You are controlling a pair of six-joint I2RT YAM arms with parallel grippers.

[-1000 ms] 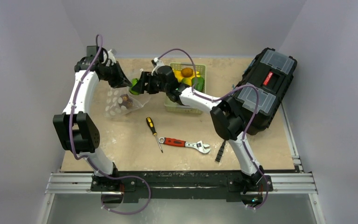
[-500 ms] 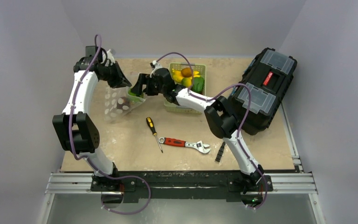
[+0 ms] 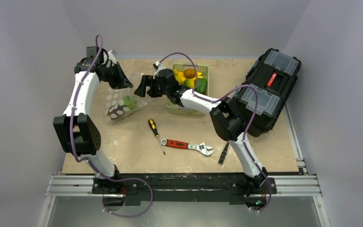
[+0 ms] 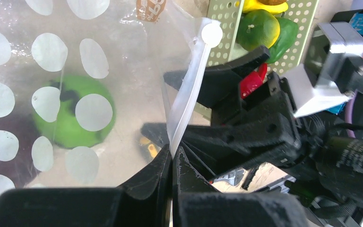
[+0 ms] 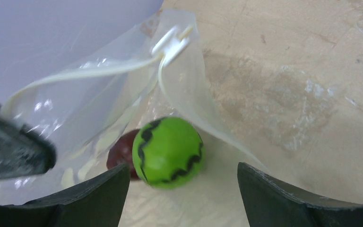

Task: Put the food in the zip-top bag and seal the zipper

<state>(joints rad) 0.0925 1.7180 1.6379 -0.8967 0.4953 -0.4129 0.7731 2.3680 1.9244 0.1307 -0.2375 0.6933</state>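
The table (image 3: 123,153) is a worn tan board, boxed in by plain pale grey walls (image 3: 28,71). At its far middle sits a pale green slotted basket (image 3: 182,109) with toy food (image 3: 190,74) heaped in it: orange, yellow and green pieces. Right of the basket a black toolbox (image 3: 264,92) lies at an angle. On the near side of the basket lie a screwdriver (image 3: 155,135) and a red-handled adjustable wrench (image 3: 189,146), close together but not touching.

Left of the basket, the clear polka-dot zip-top bag (image 3: 118,106) hangs with its mouth raised and its bottom on the board. The left gripper (image 4: 172,156) is pinched tight on the zipper (image 4: 189,90), and the pale strip rises straight out from between its fingers. The right gripper (image 3: 141,89) hovers between the basket and the bag, right at the bag's mouth, its jaws spread wide with nothing between them. Its wrist camera looks straight into the opening. Inside the bag, below those jaws, sits a green ball with a black zigzag band (image 5: 168,152). A dark red piece (image 5: 122,150) is tucked against its side, the one away from the basket.
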